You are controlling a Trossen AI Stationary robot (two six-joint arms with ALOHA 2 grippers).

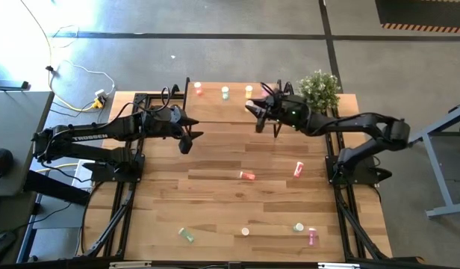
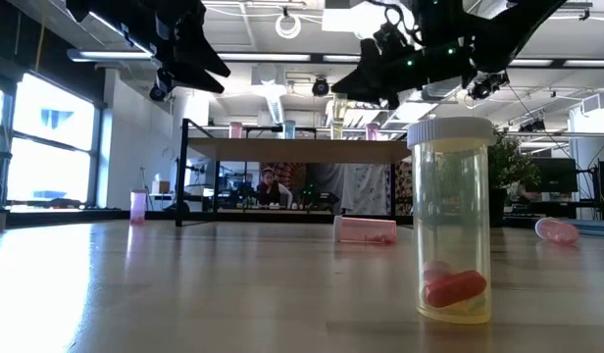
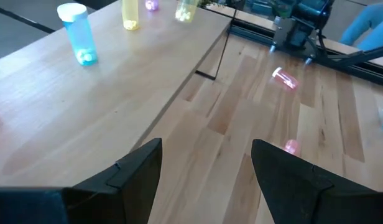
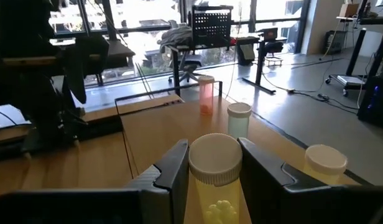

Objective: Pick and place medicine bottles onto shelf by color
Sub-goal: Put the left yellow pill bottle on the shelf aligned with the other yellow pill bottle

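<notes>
yellow bottle [image 4: 215,180] | gripped, right claw [image 4: 211,177] | above shelf [image 4: 154,134]

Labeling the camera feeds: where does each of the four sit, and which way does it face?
High: overhead, straight down; both arms, shelf, plant.
Low: tabletop level, facing the room; nearest a standing bottle, arms overhead.
Left wrist: past the open left claw, down at the shelf and table.
Right wrist: past the right claw, shut on a yellow bottle, over the shelf.
Shared: both wrist views show the bottles standing on the shelf.
</notes>
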